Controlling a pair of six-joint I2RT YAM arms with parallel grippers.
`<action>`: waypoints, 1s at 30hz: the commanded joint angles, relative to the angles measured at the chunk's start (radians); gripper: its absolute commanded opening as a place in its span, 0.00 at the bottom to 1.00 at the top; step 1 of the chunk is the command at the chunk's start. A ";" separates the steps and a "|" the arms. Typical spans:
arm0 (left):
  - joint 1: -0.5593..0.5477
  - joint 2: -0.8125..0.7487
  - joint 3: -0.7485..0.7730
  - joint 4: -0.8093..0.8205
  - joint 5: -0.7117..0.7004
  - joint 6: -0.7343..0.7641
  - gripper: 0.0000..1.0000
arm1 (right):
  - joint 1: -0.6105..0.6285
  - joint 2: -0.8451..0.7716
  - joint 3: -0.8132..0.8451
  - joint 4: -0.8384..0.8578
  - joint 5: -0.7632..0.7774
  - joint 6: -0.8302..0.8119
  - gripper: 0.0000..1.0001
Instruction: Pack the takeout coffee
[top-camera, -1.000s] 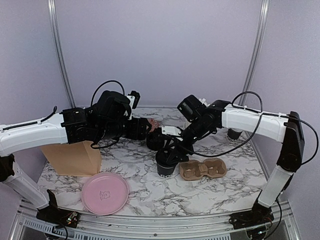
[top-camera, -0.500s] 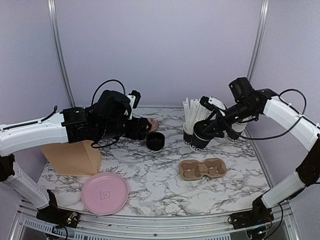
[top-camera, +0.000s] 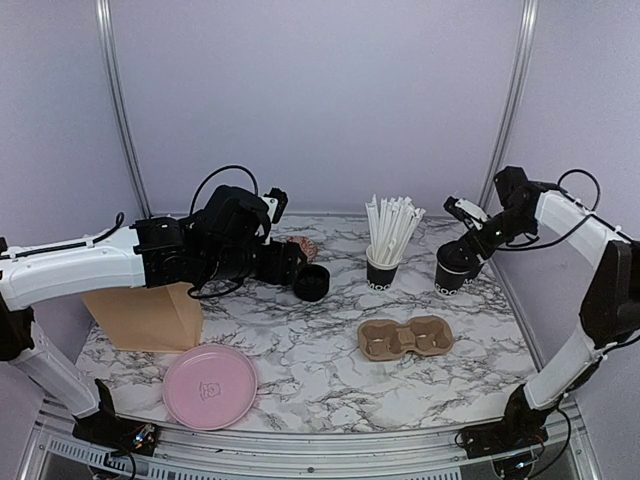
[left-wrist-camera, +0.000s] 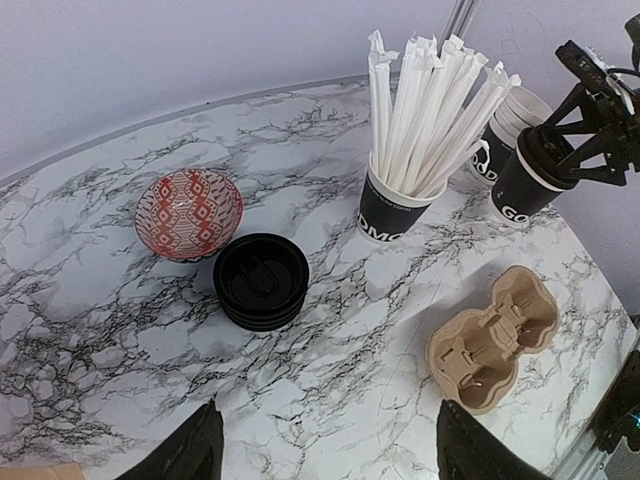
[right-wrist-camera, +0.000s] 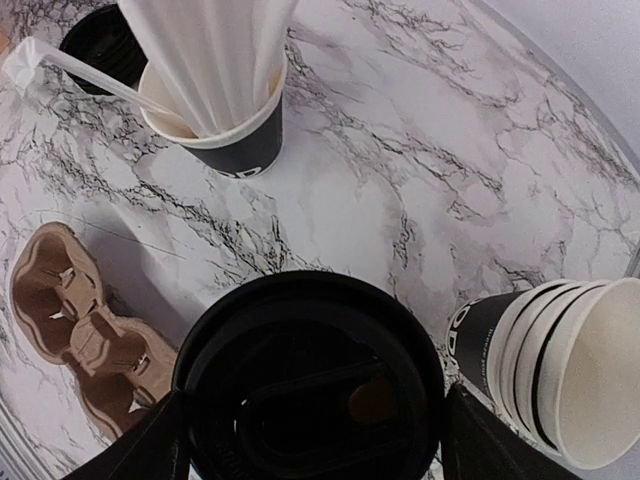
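A takeout coffee cup (top-camera: 450, 274), black with a round black lid (right-wrist-camera: 310, 375), is at the back right of the table with my right gripper (top-camera: 463, 250) shut on it, a finger (right-wrist-camera: 150, 450) on each side of the lid. It is low at the table beside a stack of empty black cups (right-wrist-camera: 560, 370); I cannot tell whether its base rests there. From the left wrist the same cup (left-wrist-camera: 525, 185) shows at the far right. A stack of black lids (top-camera: 311, 283) lies mid-table. My left gripper (left-wrist-camera: 330, 455) hovers open and empty just short of those lids (left-wrist-camera: 260, 280).
A black cup of white straws (top-camera: 385, 262) stands between the lids and the held cup. The brown two-hole carrier (top-camera: 405, 338) lies in front of it. A red patterned bowl (left-wrist-camera: 188, 212), a brown paper bag (top-camera: 150, 315) and a pink plate (top-camera: 210, 372) are on the left side.
My right arm carried the lidded cup from the middle of the table, by the carrier, up and over to the back right beside the cup stack. The left arm barely moved.
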 joint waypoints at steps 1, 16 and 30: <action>0.006 0.003 0.017 -0.007 0.014 0.001 0.73 | -0.002 0.046 0.006 0.078 0.045 0.028 0.69; 0.006 0.026 0.018 -0.009 0.037 0.013 0.73 | -0.001 0.186 0.070 0.070 -0.011 0.062 0.83; 0.006 0.076 0.046 -0.007 0.070 0.033 0.73 | -0.002 0.106 0.167 -0.003 0.039 0.068 0.88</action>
